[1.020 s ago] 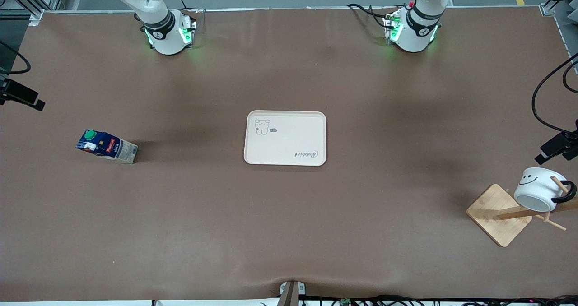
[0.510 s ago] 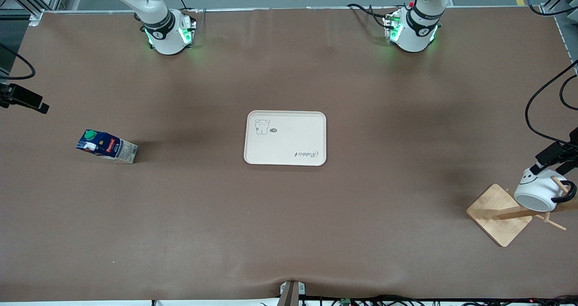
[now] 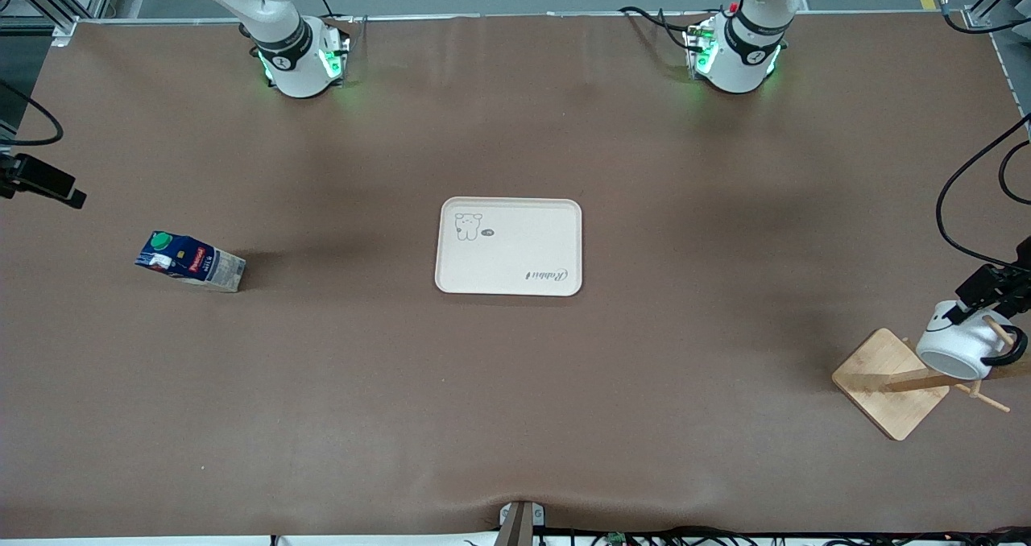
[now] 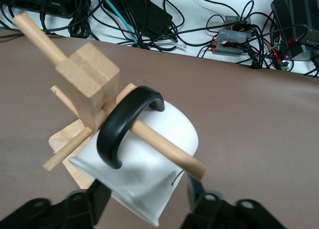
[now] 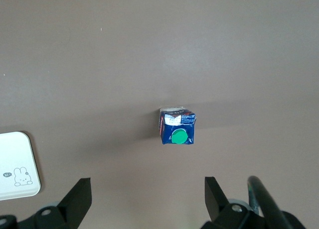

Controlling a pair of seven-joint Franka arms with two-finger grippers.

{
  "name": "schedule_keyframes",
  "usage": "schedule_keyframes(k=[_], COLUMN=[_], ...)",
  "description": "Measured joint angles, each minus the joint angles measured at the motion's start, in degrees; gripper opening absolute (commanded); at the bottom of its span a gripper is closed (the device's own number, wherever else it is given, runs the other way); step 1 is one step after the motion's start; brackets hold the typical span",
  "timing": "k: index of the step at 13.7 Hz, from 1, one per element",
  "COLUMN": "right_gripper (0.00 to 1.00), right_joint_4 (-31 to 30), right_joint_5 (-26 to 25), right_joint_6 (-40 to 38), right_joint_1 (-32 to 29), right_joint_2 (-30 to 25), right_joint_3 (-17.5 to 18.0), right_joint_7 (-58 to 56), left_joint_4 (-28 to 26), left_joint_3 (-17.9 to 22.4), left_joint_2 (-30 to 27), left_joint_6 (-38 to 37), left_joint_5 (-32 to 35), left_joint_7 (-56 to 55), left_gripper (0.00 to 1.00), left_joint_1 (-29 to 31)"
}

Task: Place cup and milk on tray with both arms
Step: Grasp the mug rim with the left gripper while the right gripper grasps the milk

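Observation:
The cream tray [image 3: 509, 246] lies at the table's middle. The white cup [image 3: 962, 343] hangs by its black handle [image 4: 124, 124] on a peg of a wooden rack [image 3: 890, 381] at the left arm's end. My left gripper [image 3: 987, 292] is open, its fingers [image 4: 94, 199] standing on either side of the cup's body [image 4: 149, 159]. The milk [image 3: 190, 261] stands upright at the right arm's end. My right gripper [image 3: 44, 184] is open and empty, high above the table by the milk [image 5: 177, 127], which shows past its fingertips [image 5: 82, 186].
The rack's square post [image 4: 87, 77] and crossing pegs stand close against the cup. Cables and electronics [image 4: 234, 30] lie off the table's edge by the rack. A corner of the tray [image 5: 17, 164] shows in the right wrist view.
My left gripper has come forward and slightly down until its fingers are on either side of the cup. My right gripper has shifted only slightly. Cup, milk and tray have not moved.

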Motion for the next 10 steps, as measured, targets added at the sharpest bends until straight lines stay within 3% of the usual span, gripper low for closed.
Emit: schedule_keyframes(k=[6,10], right_gripper=[1.0,1.0], right_joint_4=[0.0,0.0], right_joint_5=[0.0,0.0], right_joint_6=[2.4,4.5], right_joint_1=[0.0,0.0], right_joint_2=[2.1,3.4], right_joint_3=[0.1,0.1], right_joint_7=[0.0,0.0], left_joint_4=[0.3,0.2], left_joint_3=[-0.8,-1.2], left_joint_2=[-0.5,-0.7], left_joint_6=[-1.3,-1.8], left_joint_5=[-0.4,-0.4], left_joint_7=[0.2,0.2], left_gripper=[0.0,0.0], left_joint_1=[-0.4,-0.6])
